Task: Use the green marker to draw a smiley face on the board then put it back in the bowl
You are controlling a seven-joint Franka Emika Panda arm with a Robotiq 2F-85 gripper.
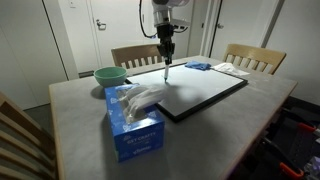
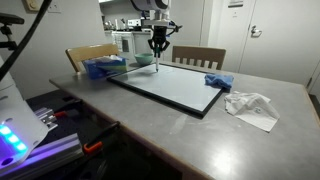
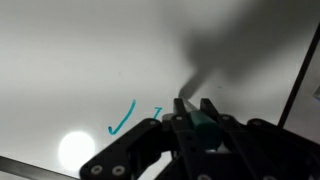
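Note:
My gripper point(image 3: 189, 106) is shut on the green marker point(image 3: 203, 124) and holds it upright over the board point(image 3: 90, 60). The marker tip is at the board surface. Two short green strokes point(image 3: 122, 117) show on the white board left of the tip. In both exterior views the gripper point(image 1: 166, 50) point(image 2: 157, 44) hangs over the far part of the black-framed board point(image 1: 205, 95) point(image 2: 180, 88). The pale-green bowl point(image 1: 110, 75) stands off the board's end, beside the tissue box; in both exterior views it is plainly visible.
A blue tissue box point(image 1: 134, 122) point(image 2: 102, 67) stands near the board's end. A blue cloth point(image 1: 198, 66) point(image 2: 218, 81) and a crumpled white tissue point(image 2: 250, 106) lie by the board's other end. Wooden chairs point(image 1: 255, 58) stand round the grey table point(image 1: 80, 110).

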